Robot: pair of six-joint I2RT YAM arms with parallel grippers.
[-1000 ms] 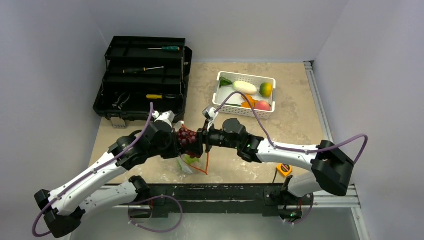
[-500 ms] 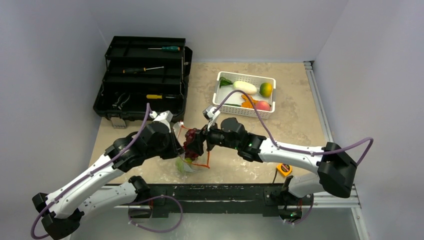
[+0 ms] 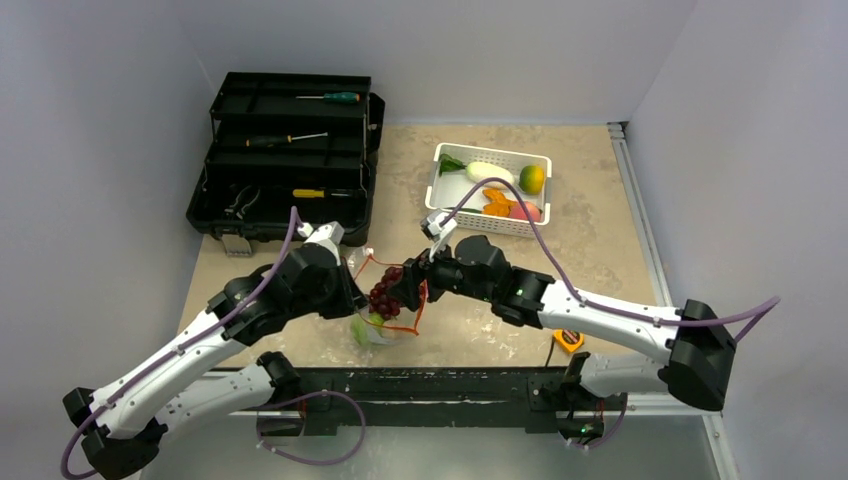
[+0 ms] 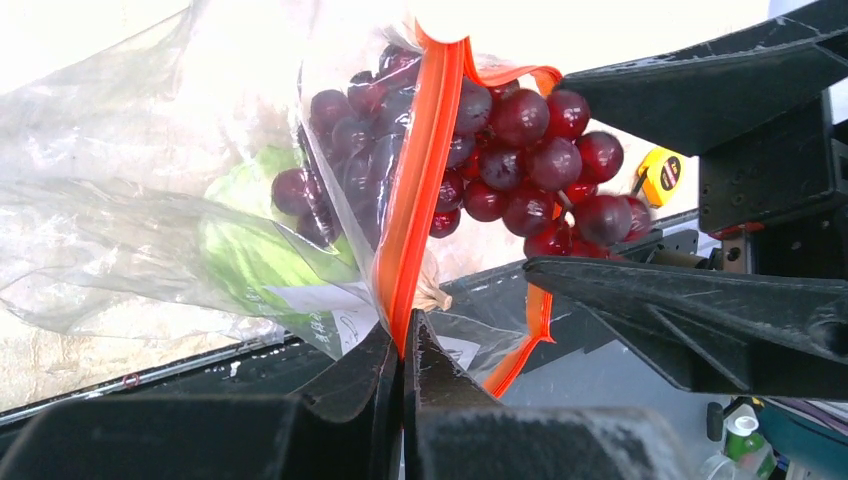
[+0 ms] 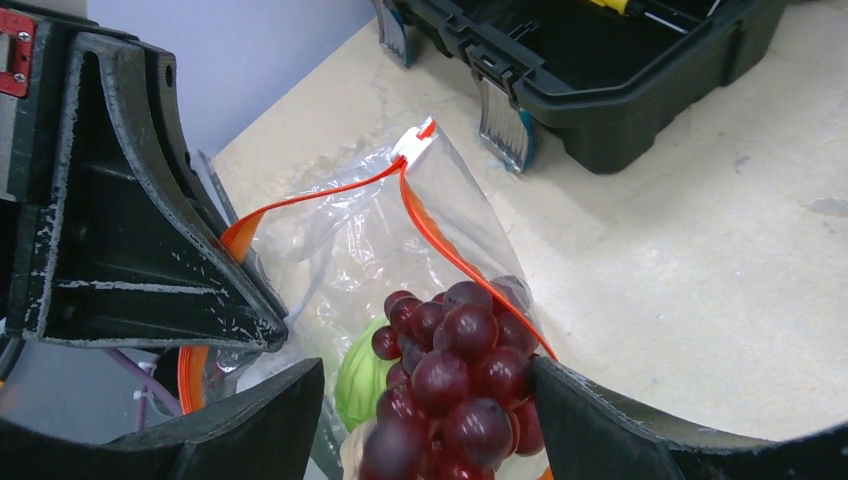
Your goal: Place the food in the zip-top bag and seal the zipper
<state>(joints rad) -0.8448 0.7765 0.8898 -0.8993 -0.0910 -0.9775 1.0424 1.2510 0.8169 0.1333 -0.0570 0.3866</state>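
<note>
Beige stone counter (image 3: 590, 215), black toolbox (image 3: 285, 160) back left, white basket (image 3: 442, 192) back right. Left tool (image 4: 402, 345) pressed together, pinching the zipper (image 4: 415, 200) rim of the zip-top bag (image 3: 372, 325), holding its mouth up. Right tool (image 5: 420, 420) spread around the grapes (image 5: 455, 385), which sit at the bag mouth, partly inside. Green cabbage (image 4: 250, 250) lies lower in the bag.

White-black arms, purple cables, scuffed black hands
</note>
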